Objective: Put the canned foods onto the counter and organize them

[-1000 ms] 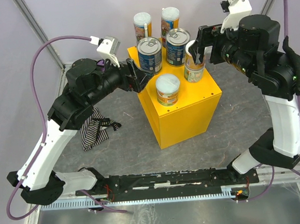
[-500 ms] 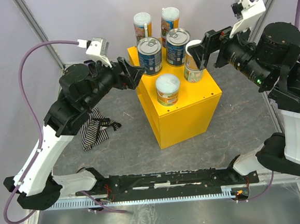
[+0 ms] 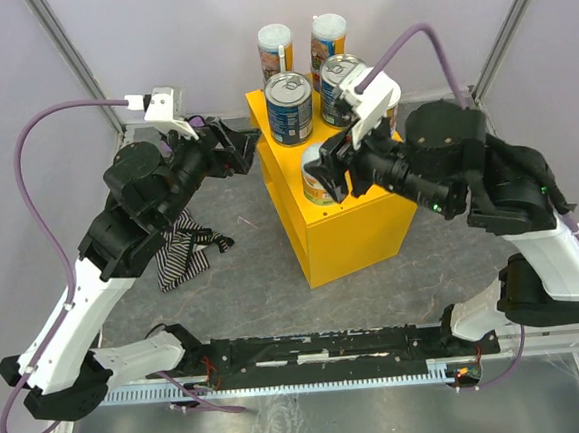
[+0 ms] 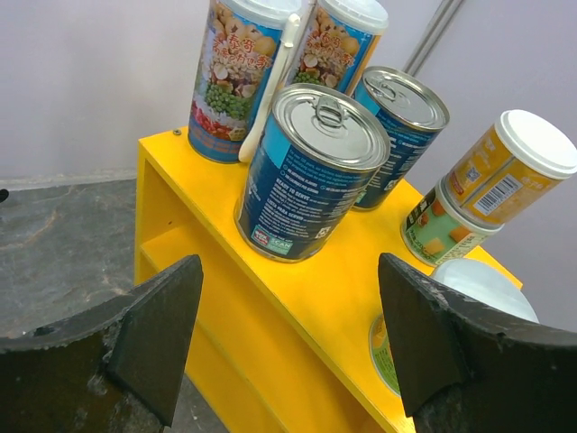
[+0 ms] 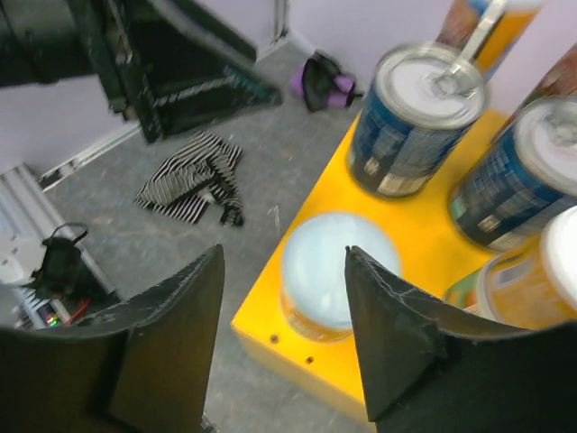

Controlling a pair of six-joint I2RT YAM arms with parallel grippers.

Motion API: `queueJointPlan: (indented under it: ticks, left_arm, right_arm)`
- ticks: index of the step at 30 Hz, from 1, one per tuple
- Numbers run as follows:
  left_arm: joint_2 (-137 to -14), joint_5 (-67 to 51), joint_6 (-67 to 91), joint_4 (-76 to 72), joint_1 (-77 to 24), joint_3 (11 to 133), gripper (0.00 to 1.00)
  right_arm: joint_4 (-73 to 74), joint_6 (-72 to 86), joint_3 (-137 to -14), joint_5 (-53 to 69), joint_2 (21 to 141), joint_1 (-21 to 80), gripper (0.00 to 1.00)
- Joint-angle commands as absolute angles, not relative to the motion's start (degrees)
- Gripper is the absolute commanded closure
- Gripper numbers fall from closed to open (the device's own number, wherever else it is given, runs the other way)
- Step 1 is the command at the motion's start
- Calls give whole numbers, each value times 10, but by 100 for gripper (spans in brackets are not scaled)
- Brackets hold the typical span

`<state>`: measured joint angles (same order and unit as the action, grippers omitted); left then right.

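Note:
The yellow counter (image 3: 356, 226) carries two tall tubes (image 4: 239, 72) (image 4: 338, 45) at the back and two blue tins (image 4: 311, 171) (image 4: 397, 126) in front of them. An orange tub (image 4: 509, 167) is stacked on a green one (image 4: 437, 230). A pale-lidded tub (image 5: 329, 271) stands at the counter's front corner. My right gripper (image 5: 283, 253) hovers open over that tub, one finger covering part of its lid and nothing gripped. My left gripper (image 4: 288, 262) is open and empty, a short way left of the nearer blue tin.
A striped black-and-white cloth (image 3: 180, 253) lies on the grey floor left of the counter, under my left arm. A purple cloth (image 5: 323, 77) sits by the back wall. Metal frame posts (image 3: 72, 63) run along both back corners.
My right arm swung left from the stacked tubs to above the front pale-lidded tub, jaws narrowing. My left gripper drew back leftward from the blue tin.

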<state>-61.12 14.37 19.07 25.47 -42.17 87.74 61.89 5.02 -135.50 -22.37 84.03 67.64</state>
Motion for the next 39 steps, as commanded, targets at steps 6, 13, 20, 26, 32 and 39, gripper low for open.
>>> queueJointPlan:
  ticks: [6, 13, 20, 26, 32, 39]
  left_arm:
    - [-590, 167, 222, 201, -421, 852, 16]
    - [-590, 160, 228, 195, -421, 842, 18]
    - [-587, 162, 222, 203, -421, 839, 18]
    - [-582, 162, 214, 208, -421, 837, 18]
    - [-579, 162, 208, 213, -421, 837, 18]
    - [-579, 159, 202, 216, -421, 837, 18]
  right_arm:
    - [631, 86, -1244, -345, 769, 756, 75]
    - [626, 126, -1163, -362, 743, 757, 88]
    - [618, 147, -1128, -360, 746, 756, 94]
    - [610, 148, -1117, -357, 755, 735, 96]
    - [606, 152, -1108, -328, 761, 704, 97]
    - [583, 150, -1093, -304, 764, 675, 98]
